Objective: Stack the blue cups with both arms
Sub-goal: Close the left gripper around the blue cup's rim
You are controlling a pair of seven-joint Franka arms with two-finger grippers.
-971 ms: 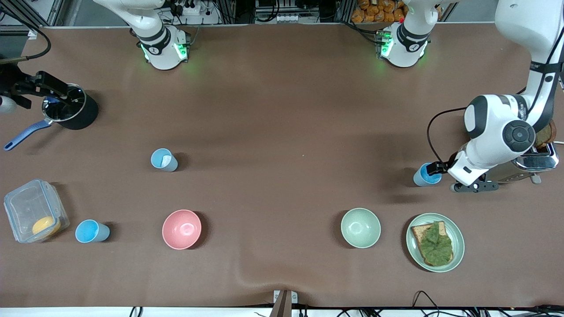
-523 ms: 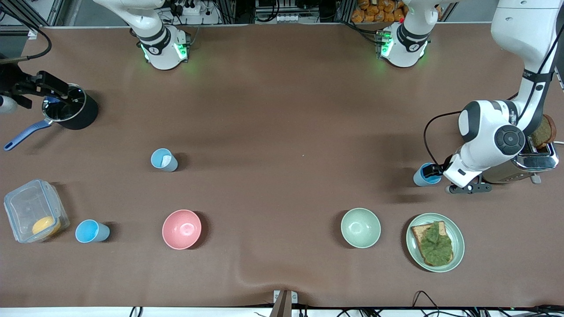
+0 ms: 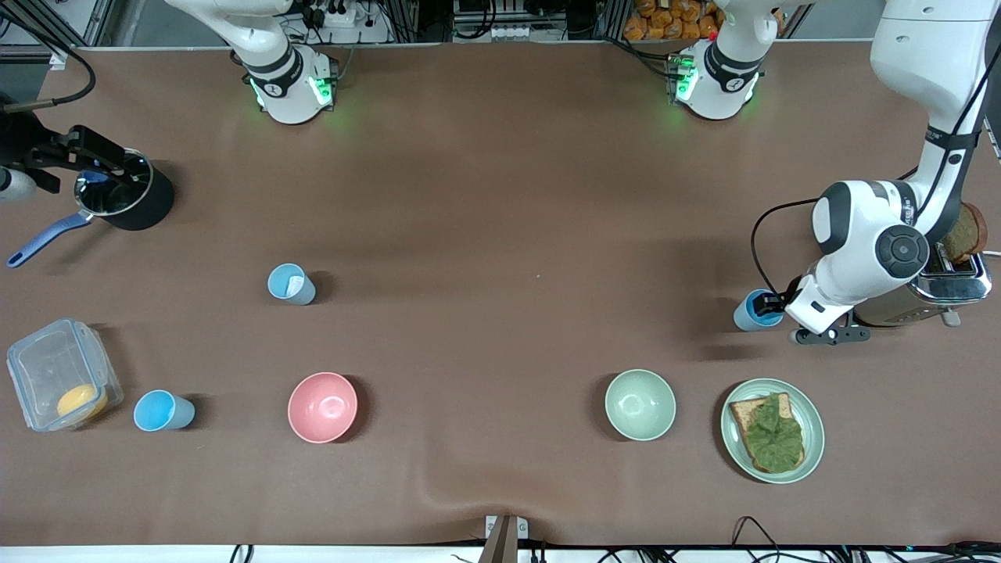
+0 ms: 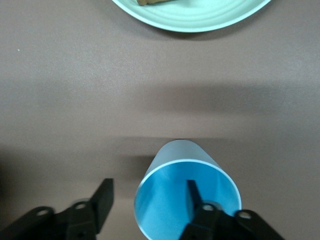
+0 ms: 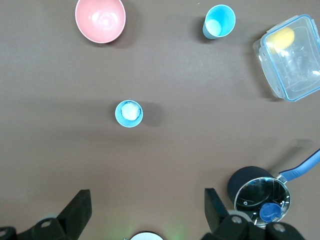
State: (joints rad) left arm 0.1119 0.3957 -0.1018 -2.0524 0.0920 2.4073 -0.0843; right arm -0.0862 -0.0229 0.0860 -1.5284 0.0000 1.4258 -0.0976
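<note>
Three blue cups stand upright. One [image 3: 755, 311] is at the left arm's end, beside the toaster. My left gripper [image 3: 772, 303] is open at this cup. In the left wrist view, one finger [image 4: 191, 192] is inside the cup [image 4: 170, 210] and the other finger [image 4: 102, 200] is outside, so the jaws [image 4: 148, 189] straddle its wall. A second cup [image 3: 291, 284] with a white patch inside stands mid-table toward the right arm's end, also in the right wrist view [image 5: 129, 113]. The third [image 3: 162, 410] stands beside the plastic box [image 5: 219, 21]. My right gripper [image 5: 146, 200] is open and empty, high over the table.
A pink bowl [image 3: 322, 407] and a pale green bowl [image 3: 640, 404] sit near the front camera. A green plate [image 3: 731, 446] with toast and lettuce lies nearer the camera than the left gripper. A toaster [image 3: 950, 289], a black saucepan [image 3: 129, 199] and a clear box [image 3: 62, 374] stand at the table's ends.
The left arm has shifted a little toward the blue cup and its elbow has swung. The cup stays in place. The right arm has not moved.
</note>
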